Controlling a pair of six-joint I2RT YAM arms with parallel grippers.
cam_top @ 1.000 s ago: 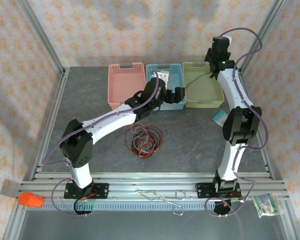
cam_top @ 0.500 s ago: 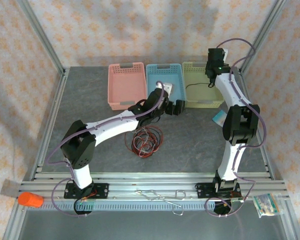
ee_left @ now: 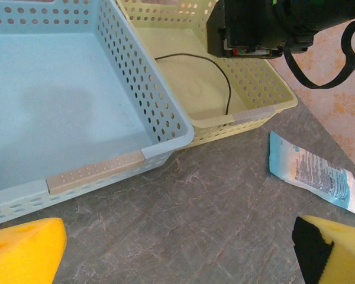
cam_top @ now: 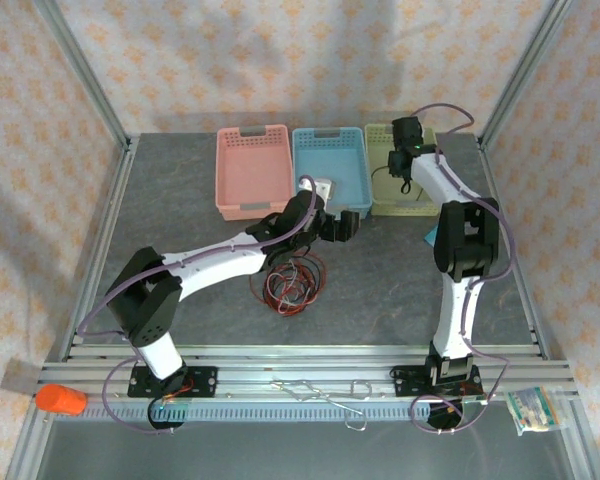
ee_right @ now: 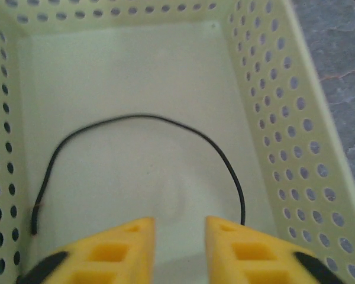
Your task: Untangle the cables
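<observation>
On grey stone-look table (cam_top: 180, 200): three baskets (cam_top: 335, 160), cable tangle (cam_top: 290, 280); floral walls (cam_top: 280, 60) around.

Bare grey table (ee_left: 195, 225) opens just in front of the blue basket (ee_left: 141, 77), free passage for my wide-spread left gripper (ee_left: 177, 254). Right of the blue basket, the perforated walls of the yellow basket (ee_right: 278, 118) hem in my right gripper (ee_right: 178, 245), jaws slightly parted. A packet (ee_left: 313, 174) lies front-right of the blue basket, tangled cables (cam_top: 288, 280) front-left.

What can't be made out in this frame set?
Cable tangle: top view, strands too thin to trace.
Black cable: right wrist view, one end vanishes behind the right gripper.
Packet: left wrist view, print too small to read.
</observation>
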